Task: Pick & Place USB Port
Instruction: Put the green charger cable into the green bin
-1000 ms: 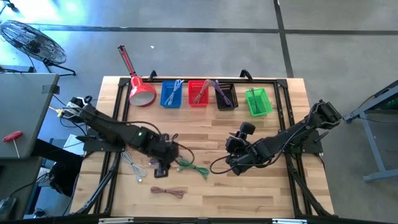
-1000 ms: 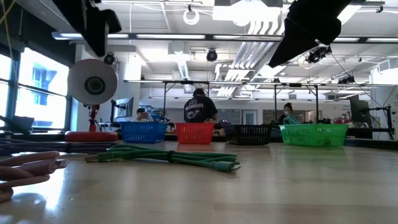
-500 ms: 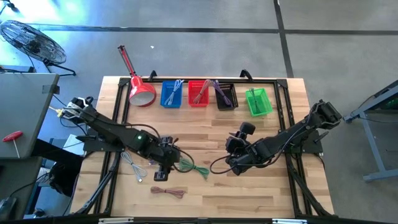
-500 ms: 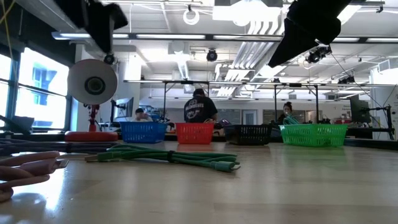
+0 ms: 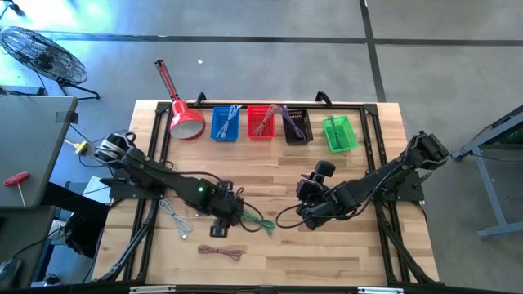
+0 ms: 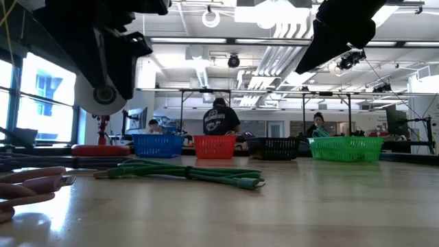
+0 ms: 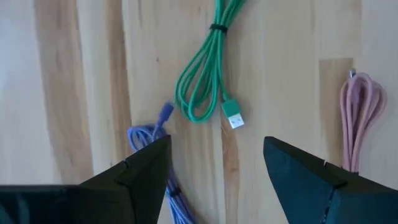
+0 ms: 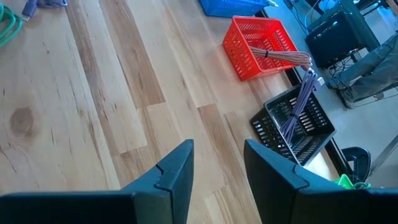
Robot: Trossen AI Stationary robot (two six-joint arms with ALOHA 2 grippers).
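Note:
A bundled green USB cable lies flat on the wooden table; it also shows in the left wrist view and the low view. My left gripper hangs open above the table just left of it. Seen past the fingers, its green plug lies ahead of my left gripper. A purple cable and a pink cable lie to either side. My right gripper waits open right of centre and is empty in its wrist view.
Along the far edge stand a blue basket, a red basket, a black basket and a green basket, with cables in them. A red desk lamp sits far left. A whitish cable and the pink cable lie near the left gripper.
My left gripper has moved toward the table's right and has come lower in the low view. The cables have stayed where they were.

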